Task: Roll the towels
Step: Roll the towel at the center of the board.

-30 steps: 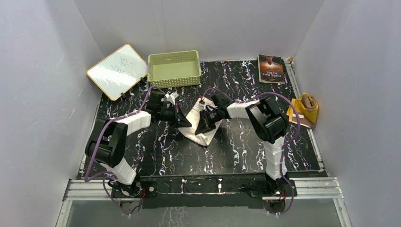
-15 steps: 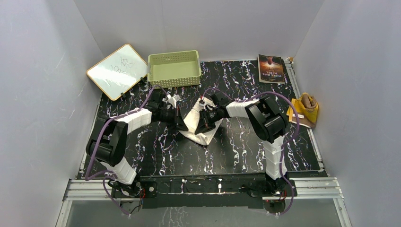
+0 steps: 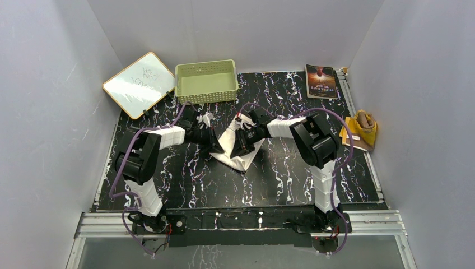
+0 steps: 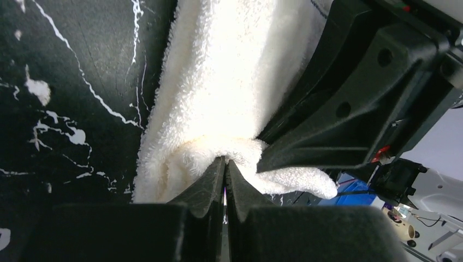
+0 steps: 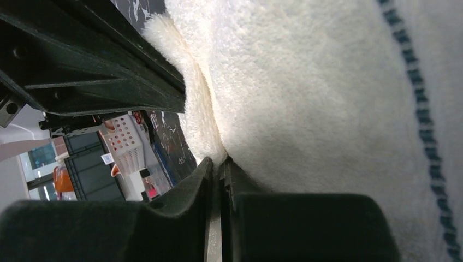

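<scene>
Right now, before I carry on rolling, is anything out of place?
The brown and yellow towel lies bunched across the black tabletop's right edge. The whiteboard overhangs the far-left corner, askew. Nothing spilled; the left hand and right hand both pinch the white towel.

From above, pt of the white towel (image 3: 241, 161) sits hidden under the left gripper (image 3: 217, 148) and right gripper (image 3: 237, 150); their fingertips can't be made out there. Whiteboard (image 3: 139, 84) scribble is too small to read. Brown/yellow towel (image 3: 363, 128), far right: folds unclear. The 2 wrist cams crop the white towel at frame edges.
</scene>
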`<action>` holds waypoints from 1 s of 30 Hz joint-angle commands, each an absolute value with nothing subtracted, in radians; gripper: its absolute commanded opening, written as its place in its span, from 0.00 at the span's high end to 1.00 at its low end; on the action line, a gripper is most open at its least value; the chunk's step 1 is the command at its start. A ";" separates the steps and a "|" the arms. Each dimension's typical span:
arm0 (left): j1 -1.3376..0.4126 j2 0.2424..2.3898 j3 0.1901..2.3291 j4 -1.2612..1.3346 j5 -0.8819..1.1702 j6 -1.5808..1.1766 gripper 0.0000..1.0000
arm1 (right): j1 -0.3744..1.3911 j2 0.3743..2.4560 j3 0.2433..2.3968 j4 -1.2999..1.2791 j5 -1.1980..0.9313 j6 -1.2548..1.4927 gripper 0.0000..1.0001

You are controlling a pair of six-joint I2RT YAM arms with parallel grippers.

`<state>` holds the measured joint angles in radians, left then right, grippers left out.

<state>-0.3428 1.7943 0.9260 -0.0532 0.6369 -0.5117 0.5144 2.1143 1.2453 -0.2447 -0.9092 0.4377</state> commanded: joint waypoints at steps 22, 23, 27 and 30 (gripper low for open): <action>-0.367 1.853 0.951 -0.077 0.488 -0.502 1.00 | 0.647 1.672 1.159 -0.205 -0.387 0.130 1.00; -0.368 1.855 0.952 -0.079 0.488 -0.502 1.00 | 0.647 1.690 1.163 -0.208 -0.430 0.136 1.00; -0.368 1.857 0.958 -0.091 0.478 -0.497 1.00 | 0.646 1.789 1.189 -0.228 -0.562 0.150 1.00; -0.369 1.854 0.965 -0.103 0.466 -0.490 1.00 | 0.644 1.826 1.178 -0.204 -0.588 0.161 1.00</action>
